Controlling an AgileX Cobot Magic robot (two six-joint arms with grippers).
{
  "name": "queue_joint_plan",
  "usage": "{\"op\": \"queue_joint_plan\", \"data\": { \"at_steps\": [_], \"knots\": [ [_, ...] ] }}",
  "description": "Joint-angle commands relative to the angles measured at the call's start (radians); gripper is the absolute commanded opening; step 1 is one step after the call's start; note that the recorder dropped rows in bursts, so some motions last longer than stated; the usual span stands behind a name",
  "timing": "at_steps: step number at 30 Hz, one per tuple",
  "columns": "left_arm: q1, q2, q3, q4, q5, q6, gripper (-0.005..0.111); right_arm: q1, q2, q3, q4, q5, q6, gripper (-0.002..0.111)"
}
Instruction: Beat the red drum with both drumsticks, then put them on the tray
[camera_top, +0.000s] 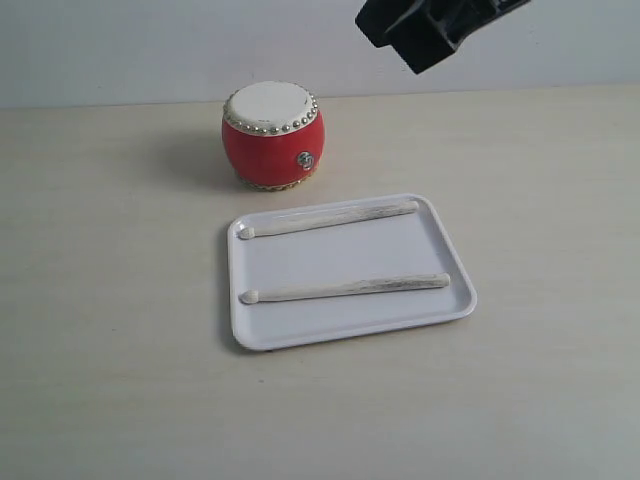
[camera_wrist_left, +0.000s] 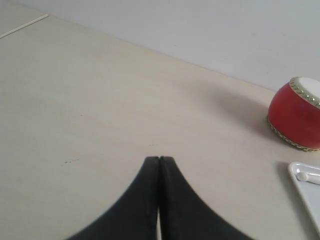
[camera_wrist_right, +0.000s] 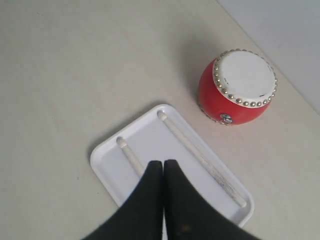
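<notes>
The red drum stands upright on the table behind the white tray. Both pale drumsticks lie flat in the tray, one along its far side and one along its near side, tips pointing left. My right gripper is shut and empty, held high above the tray; part of the near drumstick is hidden behind its fingers. The other drumstick and the drum show fully there. My left gripper is shut and empty over bare table, left of the drum and a tray corner.
A dark part of the right arm hangs at the top of the exterior view, above and behind the tray. The pale tabletop runs to a light wall at the back.
</notes>
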Motion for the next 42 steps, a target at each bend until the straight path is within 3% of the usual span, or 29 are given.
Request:
{"op": "queue_joint_plan", "data": {
  "at_steps": [1, 23, 27, 34, 42],
  "knots": [
    [0.001, -0.004, 0.004, -0.001, -0.008, -0.005, 0.000, 0.000, -0.006, 0.001, -0.001, -0.010, 0.002, 0.000],
    [0.001, -0.004, 0.004, -0.001, -0.008, -0.005, 0.000, 0.000, -0.005, 0.001, -0.013, -0.020, -0.006, 0.000],
    [0.001, -0.004, 0.004, -0.001, -0.008, -0.005, 0.000, 0.000, -0.012, 0.014, -0.022, 0.000, 0.070, 0.000],
    [0.001, -0.004, 0.004, -0.001, -0.008, -0.005, 0.000, -0.030, -0.186, 0.262, 0.016, -0.246, 0.105, 0.000],
    [0.001, -0.004, 0.004, -0.001, -0.008, -0.005, 0.000, -0.236, -0.463, 0.671, 0.107, -0.536, 0.107, 0.000]
  ]
}}
